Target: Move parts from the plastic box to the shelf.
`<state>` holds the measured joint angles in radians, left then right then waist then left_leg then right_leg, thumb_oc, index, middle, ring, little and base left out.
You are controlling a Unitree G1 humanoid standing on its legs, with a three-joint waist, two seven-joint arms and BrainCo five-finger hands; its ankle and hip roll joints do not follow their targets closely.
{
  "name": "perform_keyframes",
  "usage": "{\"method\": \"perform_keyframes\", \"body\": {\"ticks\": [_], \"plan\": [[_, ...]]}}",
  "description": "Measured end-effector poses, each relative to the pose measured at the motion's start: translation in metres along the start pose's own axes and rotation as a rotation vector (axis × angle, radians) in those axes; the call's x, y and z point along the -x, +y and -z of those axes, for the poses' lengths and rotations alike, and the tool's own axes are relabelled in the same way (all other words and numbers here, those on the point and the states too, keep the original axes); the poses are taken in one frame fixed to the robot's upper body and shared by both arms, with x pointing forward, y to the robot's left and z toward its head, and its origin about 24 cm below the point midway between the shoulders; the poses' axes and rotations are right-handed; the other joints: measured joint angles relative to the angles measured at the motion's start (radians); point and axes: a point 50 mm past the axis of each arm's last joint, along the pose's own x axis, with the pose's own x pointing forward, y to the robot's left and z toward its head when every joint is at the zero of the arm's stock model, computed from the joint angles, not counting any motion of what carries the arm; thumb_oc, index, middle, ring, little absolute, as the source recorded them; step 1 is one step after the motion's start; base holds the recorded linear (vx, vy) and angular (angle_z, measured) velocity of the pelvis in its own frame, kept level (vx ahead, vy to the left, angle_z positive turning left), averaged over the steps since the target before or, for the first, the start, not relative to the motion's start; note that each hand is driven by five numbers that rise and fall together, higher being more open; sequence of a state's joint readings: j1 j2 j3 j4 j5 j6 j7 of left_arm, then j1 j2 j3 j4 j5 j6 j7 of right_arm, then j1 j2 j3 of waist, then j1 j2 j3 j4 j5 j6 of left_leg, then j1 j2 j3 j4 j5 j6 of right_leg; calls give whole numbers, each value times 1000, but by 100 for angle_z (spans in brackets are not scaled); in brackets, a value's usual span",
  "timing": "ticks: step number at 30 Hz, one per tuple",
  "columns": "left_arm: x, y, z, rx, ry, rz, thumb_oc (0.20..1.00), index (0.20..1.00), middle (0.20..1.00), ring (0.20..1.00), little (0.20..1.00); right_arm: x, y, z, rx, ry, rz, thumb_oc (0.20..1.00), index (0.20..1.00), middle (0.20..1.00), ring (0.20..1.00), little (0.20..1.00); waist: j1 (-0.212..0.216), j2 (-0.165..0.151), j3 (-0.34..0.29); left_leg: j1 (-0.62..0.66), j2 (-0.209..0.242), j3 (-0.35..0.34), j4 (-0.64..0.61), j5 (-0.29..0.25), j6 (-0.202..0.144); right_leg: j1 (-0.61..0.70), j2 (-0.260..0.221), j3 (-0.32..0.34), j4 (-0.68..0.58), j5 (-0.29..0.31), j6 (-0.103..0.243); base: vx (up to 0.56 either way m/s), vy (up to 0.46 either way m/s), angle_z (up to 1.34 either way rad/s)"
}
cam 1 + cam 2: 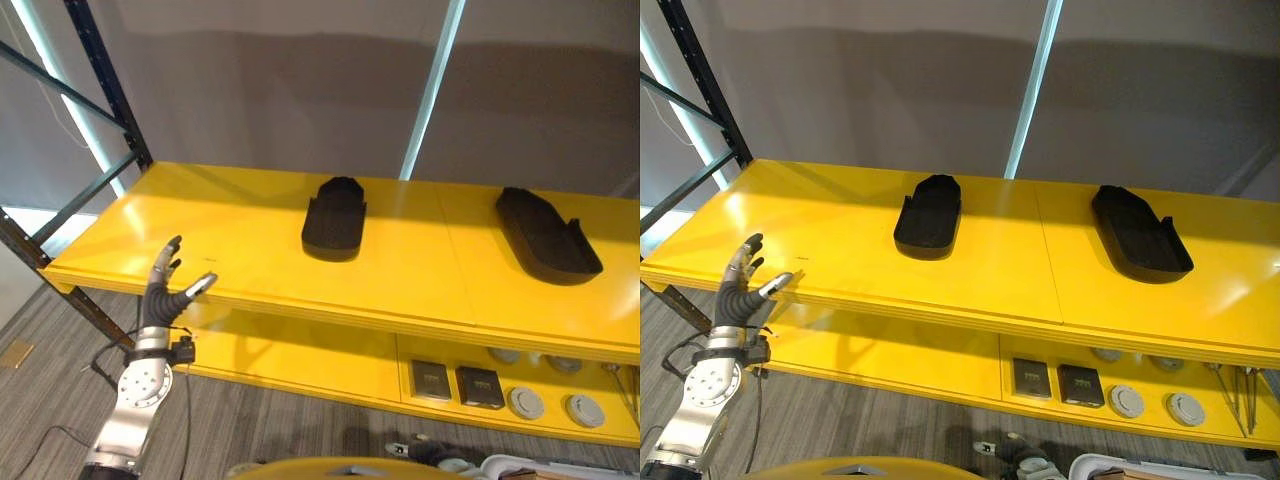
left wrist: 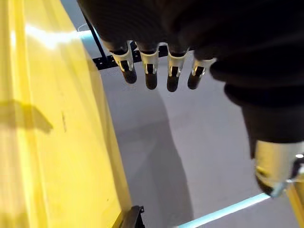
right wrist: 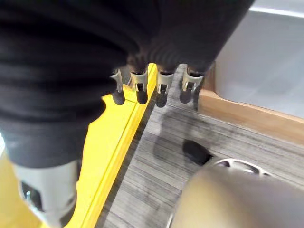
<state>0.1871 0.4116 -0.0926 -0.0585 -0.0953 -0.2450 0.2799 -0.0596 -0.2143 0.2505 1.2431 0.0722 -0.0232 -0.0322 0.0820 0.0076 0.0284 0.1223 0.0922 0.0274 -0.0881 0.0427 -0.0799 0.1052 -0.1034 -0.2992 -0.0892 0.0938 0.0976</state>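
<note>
Two black moulded parts lie on the top board of the yellow shelf (image 1: pixel 240 250): one part (image 1: pixel 334 218) near the middle, the other part (image 1: pixel 545 235) to the right. My left hand (image 1: pixel 165 285) is raised at the shelf's front left edge, fingers straight and spread, holding nothing; its fingers (image 2: pixel 150 71) point past the yellow board towards the grey wall. My right hand (image 3: pixel 152 85) hangs low over the grey floor beside a yellow edge, fingers straight and empty.
Dark blue rack posts (image 1: pixel 110 90) stand at the left end of the shelf. The lower shelf board (image 1: pixel 300 355) carries two flat black blocks (image 1: pixel 455 383) and several grey round discs (image 1: pixel 555 405) at the right. A wooden edge (image 3: pixel 247 114) borders the floor.
</note>
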Motion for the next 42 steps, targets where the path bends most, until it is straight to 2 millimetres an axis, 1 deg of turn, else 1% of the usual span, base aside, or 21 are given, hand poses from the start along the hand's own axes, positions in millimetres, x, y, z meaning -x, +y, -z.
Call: {"method": "perform_keyframes", "body": {"ticks": [5,7,9,10,11,12,14,15,18,20,21,23,24,26,27,30,32,33,35,38,42], "plan": [[-1,-19,0,10,5,111,1000,1000,1000,1000,1000,4,-2,20,-118,37,23,1000,1000,1000,1000,1000,-39,-40,-2,-20,-33,-1,1,8,12,-38,-30,0,21,5,8,-117,191,2],[-7,-21,-5,1,-20,136,1000,1000,1000,1000,1000,3,-5,15,-122,29,30,1000,1000,1000,1000,1000,-46,-31,2,-43,-40,9,0,19,27,-84,-48,16,65,5,20,-274,73,-19],[-16,-20,-12,-29,-62,153,1000,1000,1000,1000,1000,4,-3,23,-159,52,43,1000,1000,1000,1000,1000,-75,-67,26,-76,-63,56,8,27,36,-166,-53,61,90,39,33,-238,65,-70],[-26,-17,-20,-61,-101,153,1000,1000,1000,1000,1000,2,-5,13,-201,27,52,1000,1000,1000,1000,1000,-79,-72,33,-103,-56,116,5,29,49,-208,-60,101,58,109,71,-202,83,-132],[-32,-14,-26,-88,-132,158,1000,1000,1000,1000,1000,3,-4,15,-226,37,56,1000,1000,1000,1000,1000,-105,-95,50,-110,-56,181,21,45,62,-224,-54,68,11,156,120,-189,111,-145],[-37,-8,-33,-126,-167,152,1000,1000,1000,1000,1000,2,1,14,-251,35,48,1000,1000,1000,1000,1000,-110,-134,61,-137,-70,220,67,16,76,-241,-62,3,-4,99,146,-65,88,-123],[-43,-7,-32,-116,-156,114,1000,1000,1000,1000,1000,2,-5,17,-274,61,67,1000,1000,1000,1000,1000,-110,-80,94,-155,33,309,85,6,82,-299,-87,-209,220,-21,36,-116,114,-139],[-42,-7,-31,-123,-153,117,1000,1000,1000,1000,1000,3,-5,26,-286,97,77,1000,1000,1000,1000,1000,-90,-62,95,-133,66,340,72,7,82,-302,-107,-292,367,-65,27,-176,88,-155],[-33,4,-21,-112,-108,36,1000,1000,1000,1000,1000,9,-19,48,-298,144,128,1000,1000,1000,1000,1000,-59,-62,93,-61,94,464,48,25,78,-194,-213,-404,643,-217,23,-137,46,-113],[-28,16,-15,-93,-78,-57,1000,1000,1000,1000,1000,10,-19,49,-296,144,128,1000,1000,1000,1000,1000,-16,-77,84,-28,97,562,50,32,50,-117,-254,-485,640,-228,-10,-83,-49,-161],[-29,21,-14,-93,-73,-85,1000,1000,1000,1000,1000,8,-17,43,-291,121,122,1000,1000,1000,1000,1000,-15,-94,78,-28,105,572,74,28,44,-102,-209,-477,557,-225,-23,-96,-141,-160],[-28,17,-8,-87,-46,-67,1000,1000,1000,1000,1000,7,-16,34,-269,82,112,1000,1000,1000,1000,1000,-6,-75,76,-41,127,528,134,-39,74,-79,-140,-453,418,-219,-76,-51,-228,-153],[-29,4,-6,-58,-37,-36,1000,1000,1000,1000,1000,7,-24,30,-258,58,127,1000,1000,1000,1000,1000,-29,-50,69,-45,81,490,86,-43,44,-65,-82,-408,307,-204,-68,-4,-297,-152],[-31,-3,-6,-42,-38,-21,1000,1000,1000,1000,1000,9,-22,40,-257,83,127,1000,1000,1000,1000,1000,-40,-16,58,-32,96,464,77,7,4,-66,-36,-361,264,-182,-74,-6,-224,-84],[-41,-7,-8,-42,-51,-11,1000,1000,1000,1000,1000,9,-12,42,-268,87,101,1000,1000,1000,1000,1000,-78,-39,59,-87,112,465,178,11,-12,-67,-35,-342,256,-189,-68,-20,-183,-30],[-45,-10,-15,-10,-79,-15,1000,1000,1000,1000,1000,11,-5,50,-264,125,83,1000,1000,1000,1000,1000,-90,-59,72,-138,146,434,293,36,-15,-91,-29,-322,255,-215,-91,-18,-208,-11],[-40,-6,-11,7,-54,-37,1000,1000,1000,1000,1000,11,-1,51,-268,126,74,1000,1000,1000,1000,1000,-56,-83,90,-225,185,351,479,97,-100,-107,-22,-285,247,-225,-113,-8,78,-67],[-37,-5,-7,18,-33,-45,1000,1000,1000,1000,1000,10,-7,47,-247,110,85,1000,1000,1000,1000,1000,-38,-77,112,-285,171,224,564,57,-136,-93,-1,-239,203,-170,-121,9,215,-105],[-29,-8,1,46,4,-55,1000,1000,1000,1000,1000,9,-25,41,-207,88,123,1000,1000,1000,1000,1000,-27,-55,111,-255,79,55,367,-17,-120,-108,16,-195,174,-144,-107,85,177,-94],[-30,-8,3,46,12,-64,1000,1000,1000,1000,1000,7,-37,27,-190,43,145,1000,1000,1000,1000,1000,-38,-10,128,-174,81,-71,78,19,-91,-99,76,-114,138,-127,-100,131,147,-73],[-28,-10,9,41,41,-57,1000,1000,1000,1000,1000,7,-37,24,-184,34,146,1000,1000,1000,1000,1000,-28,-3,124,-132,78,-187,22,29,-84,-91,92,-59,114,-107,-109,92,262,-70]]}}
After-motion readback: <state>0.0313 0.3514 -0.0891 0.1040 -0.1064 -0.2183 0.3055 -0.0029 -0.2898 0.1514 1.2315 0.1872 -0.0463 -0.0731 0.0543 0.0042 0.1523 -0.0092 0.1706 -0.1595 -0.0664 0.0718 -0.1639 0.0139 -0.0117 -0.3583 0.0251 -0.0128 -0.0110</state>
